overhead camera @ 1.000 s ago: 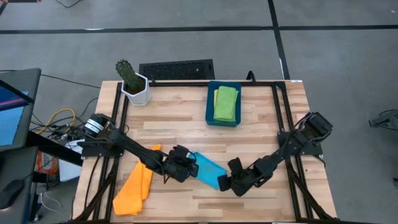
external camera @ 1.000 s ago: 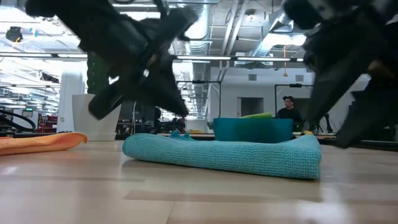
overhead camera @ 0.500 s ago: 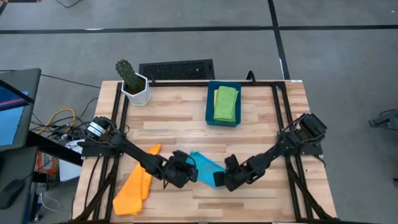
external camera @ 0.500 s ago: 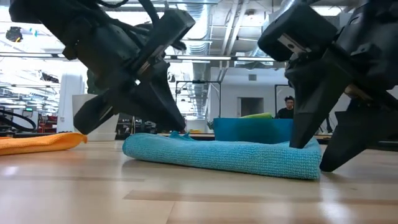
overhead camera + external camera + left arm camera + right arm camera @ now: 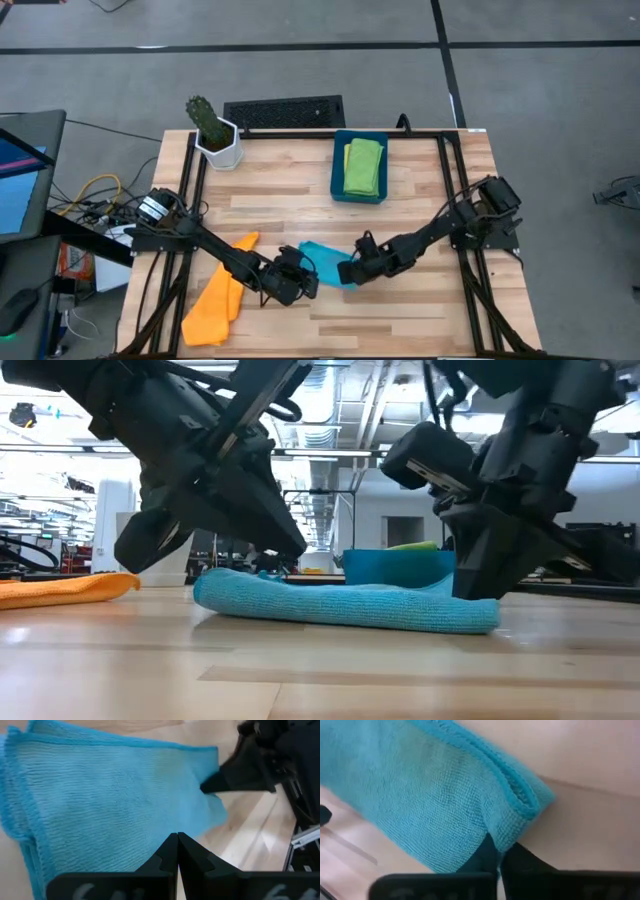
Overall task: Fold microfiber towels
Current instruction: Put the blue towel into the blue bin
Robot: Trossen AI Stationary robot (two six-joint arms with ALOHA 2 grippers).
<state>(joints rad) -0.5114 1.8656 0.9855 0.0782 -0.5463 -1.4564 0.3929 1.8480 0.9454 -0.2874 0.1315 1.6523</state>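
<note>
A wooden table (image 5: pixel 400 215) seen from above, with two dark robot arms reaching in toward a light blue towel (image 5: pixel 322 262) lying folded near the front centre. An orange towel (image 5: pixel 218 293) sits crumpled at the front left, and a blue bin (image 5: pixel 336 170) near the back holds a green towel (image 5: pixel 363 165) over a yellow one.

The right gripper (image 5: pixel 349 270) pinches the blue towel's right end, its fingers closed on the doubled edge (the right wrist view shows the cloth fold caught between them). The left gripper (image 5: pixel 297 277) hovers just above the towel's left end with fingers pressed together, holding nothing that can be seen.

To fold well, the right gripper probably needs to carry its end low and straight across while the left end stays put, so the edges meet squarely.

Compared with a second ago, the right gripper has moved leftward and the towel looks shorter, its right end drawn in toward the left gripper.
</note>
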